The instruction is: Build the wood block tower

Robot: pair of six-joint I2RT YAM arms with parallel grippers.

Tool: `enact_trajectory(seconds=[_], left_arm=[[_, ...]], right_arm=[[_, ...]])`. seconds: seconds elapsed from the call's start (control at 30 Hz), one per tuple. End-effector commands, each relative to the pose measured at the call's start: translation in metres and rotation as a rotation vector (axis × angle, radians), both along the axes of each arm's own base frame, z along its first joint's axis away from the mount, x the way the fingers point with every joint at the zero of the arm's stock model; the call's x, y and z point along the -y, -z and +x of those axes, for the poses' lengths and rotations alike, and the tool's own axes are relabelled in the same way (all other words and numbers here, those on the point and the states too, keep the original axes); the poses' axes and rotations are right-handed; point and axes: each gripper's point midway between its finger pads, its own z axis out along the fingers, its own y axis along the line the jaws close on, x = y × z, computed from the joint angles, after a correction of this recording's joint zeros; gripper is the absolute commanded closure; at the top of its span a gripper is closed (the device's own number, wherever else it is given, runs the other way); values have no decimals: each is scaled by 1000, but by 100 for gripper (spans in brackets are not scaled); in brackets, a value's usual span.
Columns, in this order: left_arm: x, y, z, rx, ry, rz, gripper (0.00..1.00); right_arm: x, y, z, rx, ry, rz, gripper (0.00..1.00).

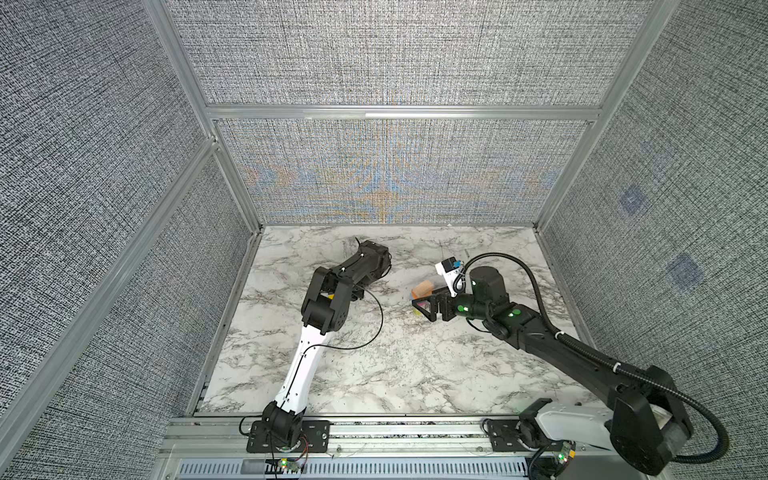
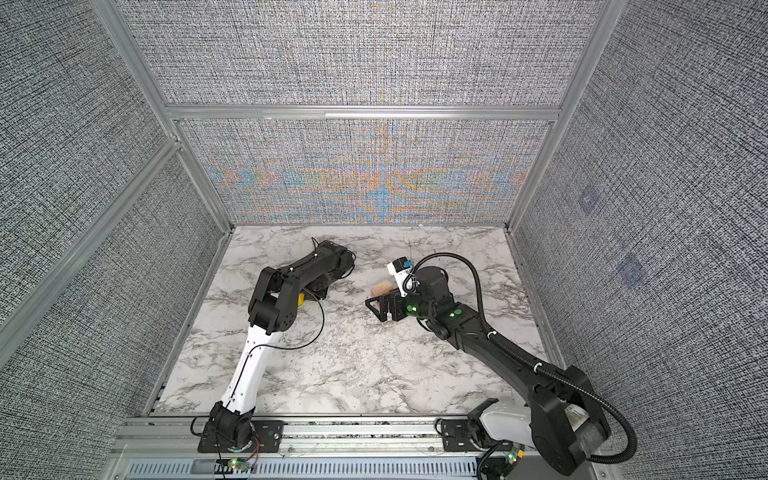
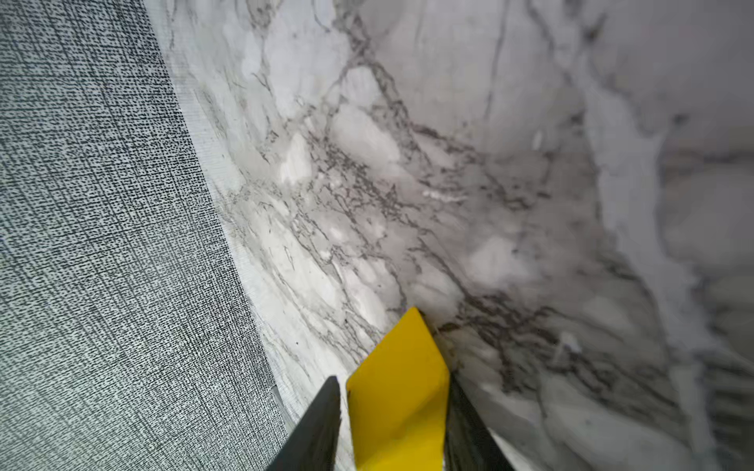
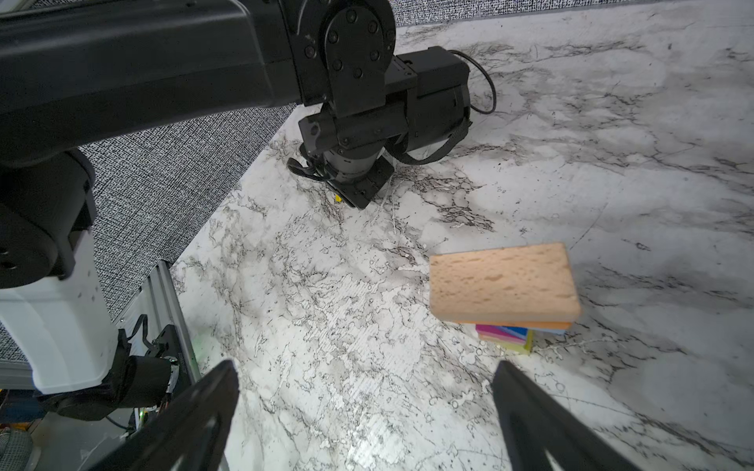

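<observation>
The right gripper (image 4: 365,367) hangs wide and empty near the tower (image 4: 508,337), seemingly clearing room for the yellow wedge (image 3: 399,412) between the left gripper's (image 3: 392,380) narrow jaws, though whether they grip it is unclear.

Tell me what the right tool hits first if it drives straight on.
Likely the marble table; the open right tool aims just beside the tower, though one finger might clip its top plank. Depth unclear.
</observation>
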Motion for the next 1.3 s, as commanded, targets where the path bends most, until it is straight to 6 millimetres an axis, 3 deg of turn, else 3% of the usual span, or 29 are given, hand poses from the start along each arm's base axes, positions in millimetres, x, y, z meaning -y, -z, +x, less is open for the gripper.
enact_trajectory(seconds=[0.0,0.23,0.4,0.53,0.7,0.8,0.87,0.93,1.1,1.27], left_arm=[[10,6,-2,-3,-23,-50,56],[15,-3,-1,14,-21,-72,53],[22,-17,-1,36,-28,-131,43],[33,-35,-1,80,-28,-225,40],[37,-73,-1,161,-21,-305,34],[37,-95,-6,220,-24,-371,26],[37,-107,-12,262,-33,-435,7],[37,-113,-19,289,-49,-501,3],[21,-121,-42,330,-123,-642,2],[1,-125,-64,427,-233,-834,2]], right_arm=[[-1,-5,1,15,-3,10,1],[-2,-5,0,16,-4,10,1],[0,-9,-1,22,-4,15,1],[3,-17,-2,24,12,13,1],[18,-24,5,-10,105,-59,1],[27,-32,12,-50,167,-134,1],[30,-40,14,-63,192,-152,1],[30,-49,15,-64,214,-155,3],[16,-76,22,-47,229,-200,5],[-25,-81,41,-46,224,-285,10]])
